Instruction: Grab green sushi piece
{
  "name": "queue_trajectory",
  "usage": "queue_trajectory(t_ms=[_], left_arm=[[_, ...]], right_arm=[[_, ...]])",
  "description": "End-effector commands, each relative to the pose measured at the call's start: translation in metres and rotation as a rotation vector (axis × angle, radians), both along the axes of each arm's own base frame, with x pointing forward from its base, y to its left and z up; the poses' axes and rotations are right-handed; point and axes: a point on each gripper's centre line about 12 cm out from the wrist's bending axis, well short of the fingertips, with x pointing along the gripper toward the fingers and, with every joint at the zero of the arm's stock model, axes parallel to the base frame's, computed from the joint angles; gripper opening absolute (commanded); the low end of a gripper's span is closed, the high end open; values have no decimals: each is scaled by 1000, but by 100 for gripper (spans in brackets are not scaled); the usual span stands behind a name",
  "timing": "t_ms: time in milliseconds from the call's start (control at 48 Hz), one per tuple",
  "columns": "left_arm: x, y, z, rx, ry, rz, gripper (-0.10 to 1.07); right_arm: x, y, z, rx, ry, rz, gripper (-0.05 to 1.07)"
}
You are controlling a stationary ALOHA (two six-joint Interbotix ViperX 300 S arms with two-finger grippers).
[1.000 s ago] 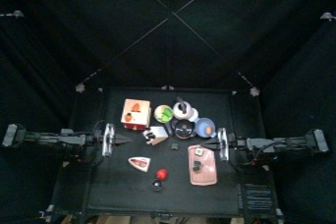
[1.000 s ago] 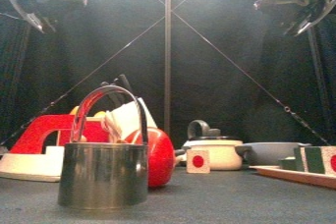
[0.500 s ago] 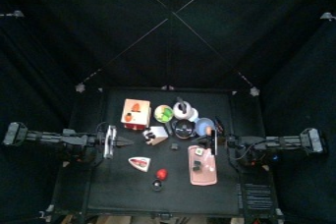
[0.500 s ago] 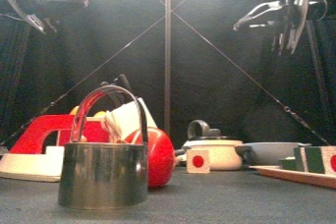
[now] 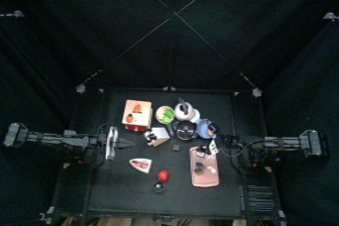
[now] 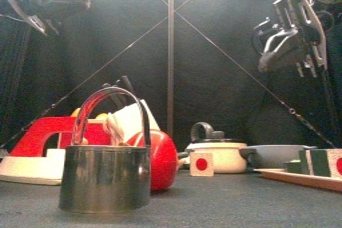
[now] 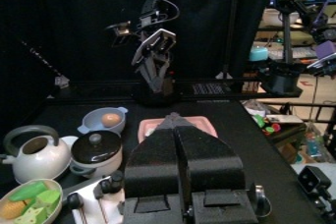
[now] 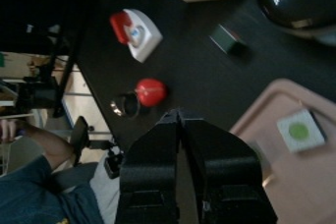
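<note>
The green sushi piece [image 8: 302, 130] is a white square with a green middle. It lies on a pink tray [image 8: 269, 154] near the table's front right. It also shows in the front view [image 6: 326, 162] at the far right. My right gripper [image 8: 180, 120] is shut and empty. It hangs above the table beside the tray's inner edge, apart from the sushi, and shows in the top view [image 5: 209, 150] and high in the front view [image 6: 286, 38]. My left gripper [image 7: 183, 141] is shut and empty, resting at the table's left side [image 5: 123, 143].
A metal cup [image 6: 104, 177] and a red apple [image 6: 162, 160] stand near the front edge. A red and white toy iron [image 8: 136, 31], a small dark piece [image 8: 226, 38], a white pot [image 6: 214, 155], a kettle [image 7: 33, 154] and a bowl [image 7: 105, 120] fill the middle and back.
My right gripper has come down and moved inward from the right, to above the pink tray's edge. My left arm has not moved.
</note>
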Motion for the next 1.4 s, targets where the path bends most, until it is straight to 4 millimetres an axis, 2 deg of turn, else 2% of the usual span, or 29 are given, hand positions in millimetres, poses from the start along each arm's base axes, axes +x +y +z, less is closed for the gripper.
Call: queue_trajectory(t_ms=[0,292,604,792,979,1375], left_arm=[[2,0,7,-8,-15,0,0],[2,1,5,-30,-8,7,0],[2,1,3,-30,-5,7,0],[2,1,3,-30,-4,7,0],[2,1,2,-29,-2,7,0],[1,1,1,-29,-1,7,0]], right_arm=[[0,-3,4,19,77,-23,8],[-11,-4,0,9,360,-153,8],[-14,17,-22,22,408,-274,8],[-5,26,-39,-2,438,-345,11],[7,33,-48,-28,457,-375,28],[23,34,-71,-62,552,-404,79]])
